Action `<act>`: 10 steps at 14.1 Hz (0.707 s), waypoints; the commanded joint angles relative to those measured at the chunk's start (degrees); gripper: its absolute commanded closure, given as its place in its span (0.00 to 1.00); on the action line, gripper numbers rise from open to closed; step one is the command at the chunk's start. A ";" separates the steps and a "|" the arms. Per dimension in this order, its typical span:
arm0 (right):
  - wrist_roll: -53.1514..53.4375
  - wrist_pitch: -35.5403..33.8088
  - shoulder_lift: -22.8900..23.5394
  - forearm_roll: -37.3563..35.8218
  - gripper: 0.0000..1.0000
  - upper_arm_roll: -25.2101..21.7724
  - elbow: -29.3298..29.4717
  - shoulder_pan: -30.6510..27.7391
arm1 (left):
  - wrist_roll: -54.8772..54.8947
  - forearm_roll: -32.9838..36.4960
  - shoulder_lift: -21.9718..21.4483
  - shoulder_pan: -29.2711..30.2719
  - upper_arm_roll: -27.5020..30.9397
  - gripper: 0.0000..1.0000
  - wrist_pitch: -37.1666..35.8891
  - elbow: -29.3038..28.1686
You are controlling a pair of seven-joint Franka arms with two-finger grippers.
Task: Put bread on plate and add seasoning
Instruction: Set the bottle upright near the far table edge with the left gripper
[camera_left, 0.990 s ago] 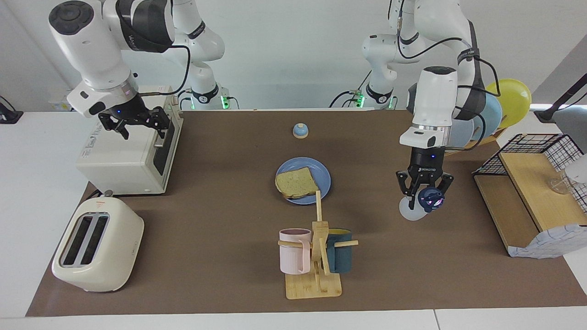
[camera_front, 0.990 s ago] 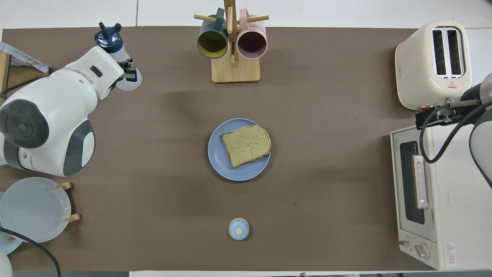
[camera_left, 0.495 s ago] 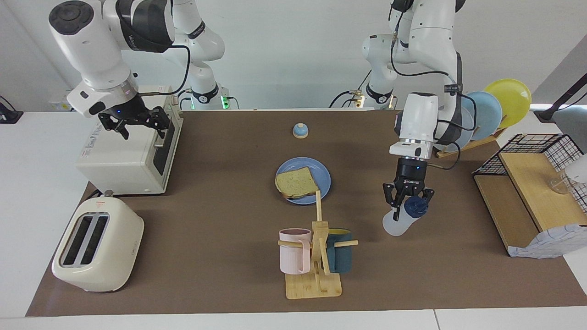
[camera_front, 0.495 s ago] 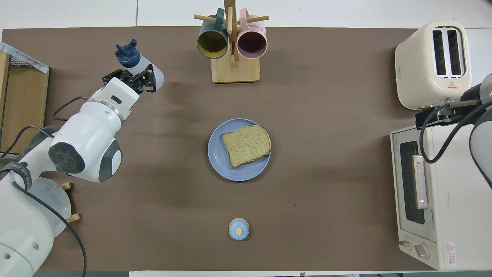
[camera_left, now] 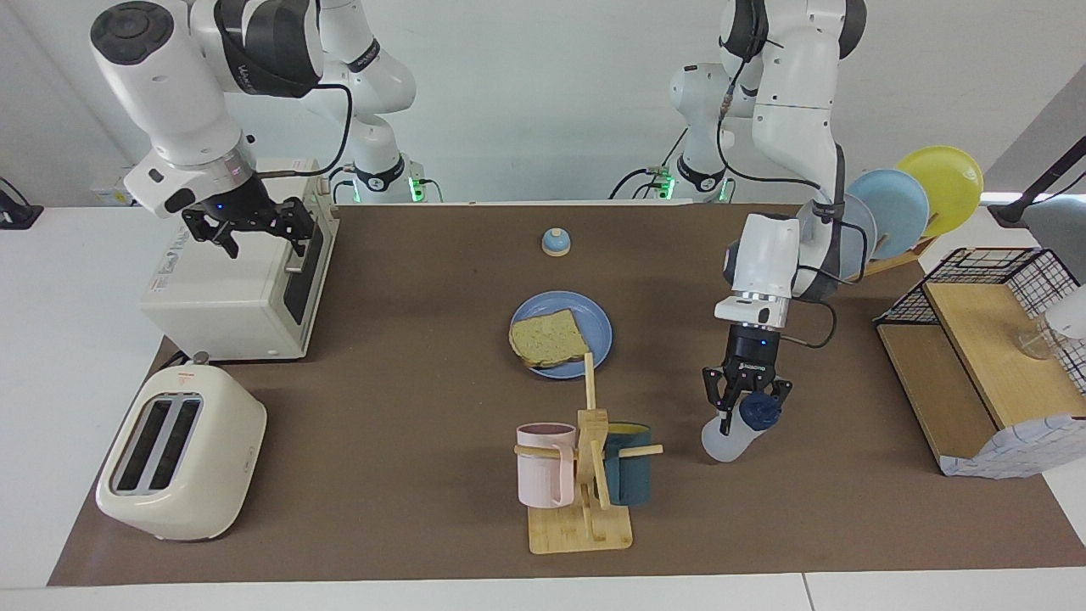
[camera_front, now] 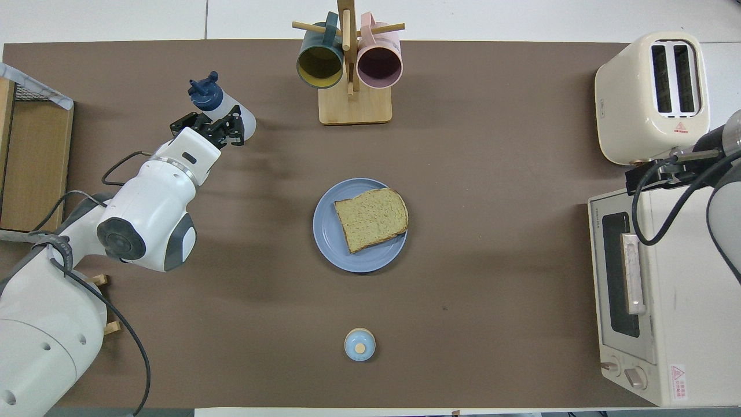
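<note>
Gripping a small translucent white plastic seasoning bottle with a dark navy cap, the left gripper hangs over the brown mat toward the left arm's end of the table, fingers clamped on the bottle's body; the bottle tilts in the grasp. The left arm descends steeply, wrist strongly tilted. A square tan bread slice with brown crust lies on the round medium-blue plate at mid-table, well apart from the bottle. The right gripper, fingers spread apart, waits over the white toaster oven.
</note>
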 commanded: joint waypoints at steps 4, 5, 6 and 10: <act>-1.62 -0.73 -0.77 0.43 0.00 0.30 -0.37 -0.75 | 0.38 2.64 5.50 -0.58 1.79 1.00 0.84 5.99; -1.62 -0.73 -0.77 0.43 0.00 0.30 -0.37 -0.75 | 0.38 2.55 5.68 -0.93 1.79 1.00 0.84 6.00; -1.62 -0.73 -0.77 0.43 0.00 0.30 -0.37 -0.75 | 0.38 2.64 5.68 -1.28 1.87 1.00 0.84 6.00; -1.62 -0.82 -0.77 0.43 0.00 0.30 -0.37 -0.75 | 0.38 3.08 5.77 -1.55 3.02 1.00 0.93 5.91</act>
